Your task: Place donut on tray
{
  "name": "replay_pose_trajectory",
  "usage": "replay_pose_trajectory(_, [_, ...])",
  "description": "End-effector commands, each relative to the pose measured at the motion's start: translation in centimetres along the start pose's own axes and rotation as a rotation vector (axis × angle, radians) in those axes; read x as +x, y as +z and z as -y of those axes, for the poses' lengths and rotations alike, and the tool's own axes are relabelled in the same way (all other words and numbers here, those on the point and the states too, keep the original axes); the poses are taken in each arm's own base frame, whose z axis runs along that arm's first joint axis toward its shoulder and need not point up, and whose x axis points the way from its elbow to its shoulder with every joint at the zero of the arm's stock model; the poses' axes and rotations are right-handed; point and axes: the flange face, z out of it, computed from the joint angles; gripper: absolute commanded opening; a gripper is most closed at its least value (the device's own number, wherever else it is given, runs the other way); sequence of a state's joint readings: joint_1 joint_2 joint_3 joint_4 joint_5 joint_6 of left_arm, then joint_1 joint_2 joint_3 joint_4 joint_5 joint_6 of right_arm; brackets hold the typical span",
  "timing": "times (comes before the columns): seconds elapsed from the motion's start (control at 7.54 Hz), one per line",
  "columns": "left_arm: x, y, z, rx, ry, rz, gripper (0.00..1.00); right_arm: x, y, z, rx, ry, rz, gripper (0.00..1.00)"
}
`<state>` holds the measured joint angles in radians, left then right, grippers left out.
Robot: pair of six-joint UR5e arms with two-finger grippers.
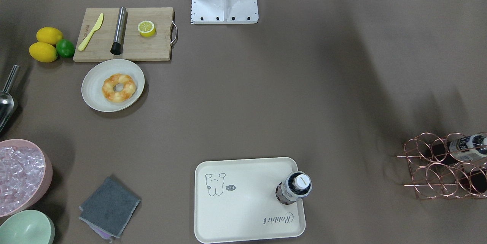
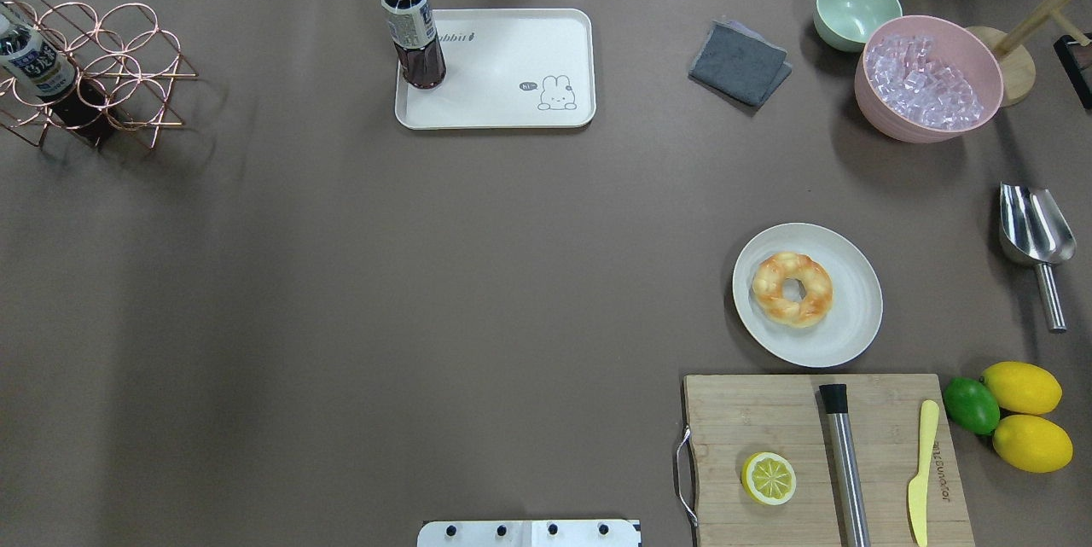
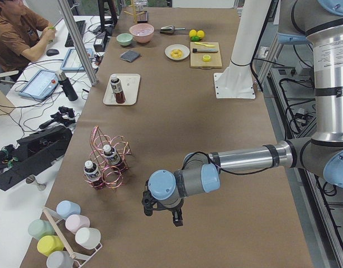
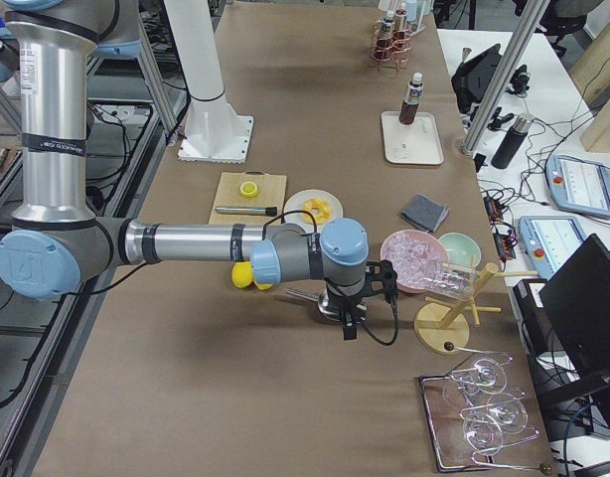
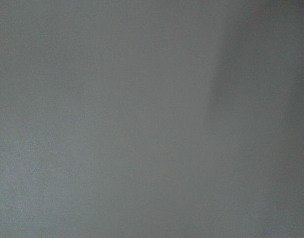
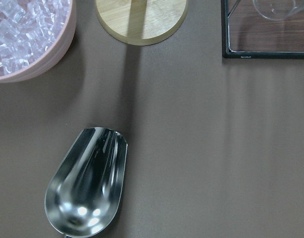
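Note:
The donut [image 1: 118,87] is golden-orange with pale glaze and lies on a round off-white plate [image 1: 93,88]; it also shows in the overhead view [image 2: 792,288]. The cream tray [image 1: 243,213] with a line-drawn animal and the word "Rabbit" lies across the table [image 2: 512,61], with a dark bottle [image 1: 295,187] standing at the middle of one short side. My left gripper [image 3: 163,215] hangs over bare table at the left end, far from both. My right gripper [image 4: 350,323] hangs over a steel scoop at the right end. Both show only in side views, and they look open.
A wooden cutting board [image 1: 152,50] with a halved lemon, a steel rod and a yellow knife lies by the plate. Lemons and a lime [image 2: 972,404], a steel scoop [image 6: 87,183], a pink ice bowl [image 2: 928,78], a grey cloth [image 2: 738,62] and a copper wire rack [image 2: 94,69] stand around.

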<state>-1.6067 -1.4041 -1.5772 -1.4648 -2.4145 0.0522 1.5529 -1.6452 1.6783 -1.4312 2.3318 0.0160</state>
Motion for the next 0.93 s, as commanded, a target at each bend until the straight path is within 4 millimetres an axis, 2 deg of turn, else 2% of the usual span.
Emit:
replay_pose_trajectory(0.0, [-0.5,0.4,0.0,-0.008,-0.009,-0.001,0.98,0.0,0.3,-0.1,-0.006,0.000,-0.001,1.00])
replay_pose_trajectory(0.4, [-0.5,0.3,-0.1,-0.006,-0.009,-0.001,0.98,0.1,0.6,-0.6,-0.013,0.003,0.001,1.00])
replay_pose_trajectory(0.53, [-0.9,0.7,-1.0,-0.010,-0.013,-0.004,0.98,-0.1,0.8,-0.5,-0.018,-0.001,0.002,1.00])
replay_pose_trajectory(0.8, [-0.8,0.6,-1.3,-0.006,-0.012,-0.005,0.98,0.0,1.0,-0.7,-0.023,-0.001,0.004,1.00])
